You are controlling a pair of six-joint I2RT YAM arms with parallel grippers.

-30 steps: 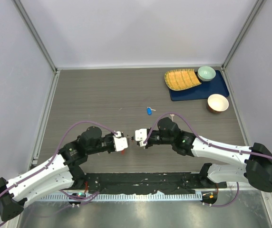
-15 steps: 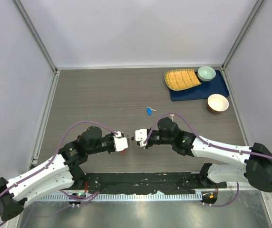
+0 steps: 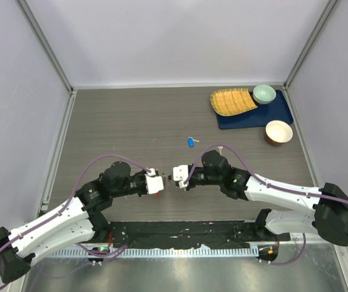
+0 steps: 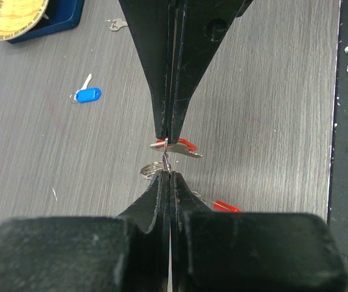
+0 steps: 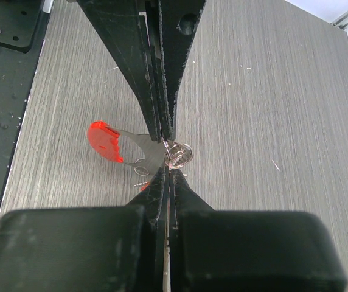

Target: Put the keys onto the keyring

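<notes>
My left gripper (image 3: 162,180) and right gripper (image 3: 175,175) meet tip to tip low over the table, both shut. Between the tips runs a thin silver wire of the keyring (image 4: 165,159), with a small ring (image 4: 151,170) beside it; it also shows in the right wrist view (image 5: 180,153). The red-headed key (image 5: 105,143) hangs at that junction, its blade reaching the tips, and also shows in the left wrist view (image 4: 182,145). The red fob (image 4: 226,207) trails by my left fingers. The blue-headed key (image 3: 191,142) and the plain silver key (image 4: 117,24) lie on the table. The black-headed key is out of view.
A blue mat (image 3: 280,112) at the back right holds a yellow woven plate (image 3: 232,101) and a pale green bowl (image 3: 264,93). A brown bowl (image 3: 278,132) stands at its near edge. Frame posts and walls bound the table on three sides.
</notes>
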